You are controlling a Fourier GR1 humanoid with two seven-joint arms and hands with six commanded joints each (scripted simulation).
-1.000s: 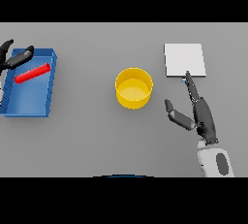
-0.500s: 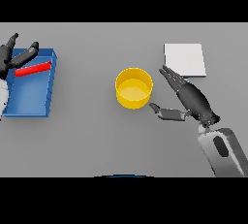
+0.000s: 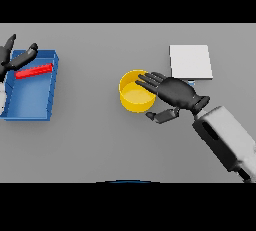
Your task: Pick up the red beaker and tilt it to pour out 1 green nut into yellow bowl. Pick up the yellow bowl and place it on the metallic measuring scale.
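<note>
The right hand [image 3: 176, 91] has its fingers [image 3: 148, 80] spread apart over the yellow bowl [image 3: 135, 92] on the table [image 3: 90, 140], thumb beside it. A shallow grip may tip the bowl before reaching the scale [image 3: 190, 61].

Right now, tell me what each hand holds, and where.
Nothing is held. The right hand reaches open over the yellow bowl; the left hand hovers open beside the red beaker.

Yellow bowl [image 3: 134, 96] upright mid-table, open side up; red beaker [image 3: 34, 71] lying on its side in the blue tray [image 3: 30, 106] at far left; flat light-grey square measuring scale [image 3: 190, 61] just beyond the bowl, to its right.
</note>
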